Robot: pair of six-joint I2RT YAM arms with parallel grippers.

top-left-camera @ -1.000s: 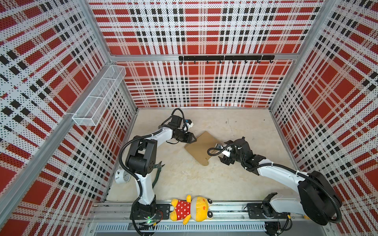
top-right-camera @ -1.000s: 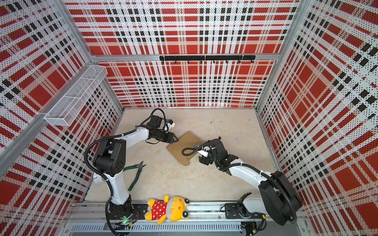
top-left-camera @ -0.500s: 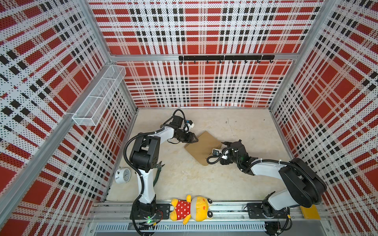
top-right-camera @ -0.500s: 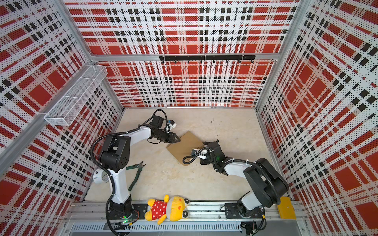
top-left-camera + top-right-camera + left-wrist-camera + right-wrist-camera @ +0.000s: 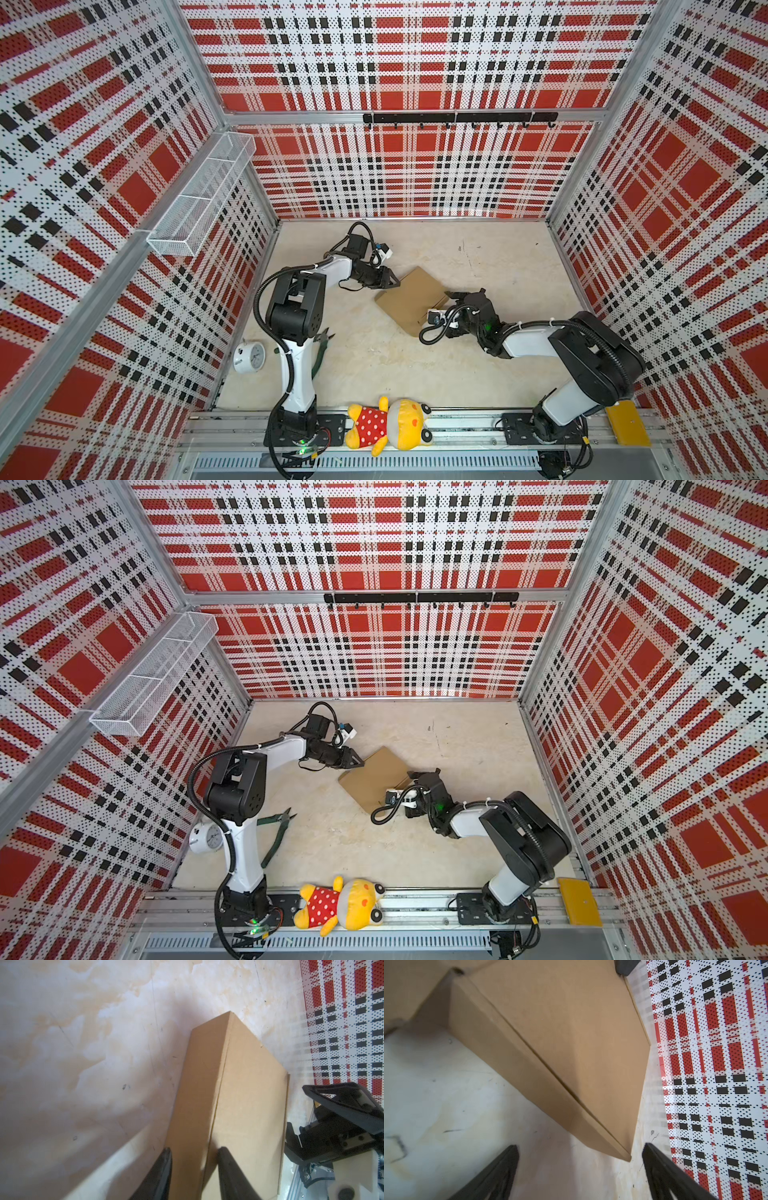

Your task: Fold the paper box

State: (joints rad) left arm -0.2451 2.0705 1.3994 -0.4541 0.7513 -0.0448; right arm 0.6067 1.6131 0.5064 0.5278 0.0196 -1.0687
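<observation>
One paper box point(image 5: 409, 297), closed and flat, lies near the middle of the table point(image 5: 498, 257). Two grippers flank it: the left gripper point(image 5: 194, 1155) stands narrow astride one side wall, clamped or not I cannot tell, and the right gripper point(image 5: 579, 1151) gapes wide, a box corner just before it, untouched. Only the wrist views catch the lid seam point(image 5: 220, 1088).

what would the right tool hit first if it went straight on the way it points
Likely the cardboard box: its near corner lies just ahead of the open right tool, within the width of its gap. How far ahead is unclear.
</observation>
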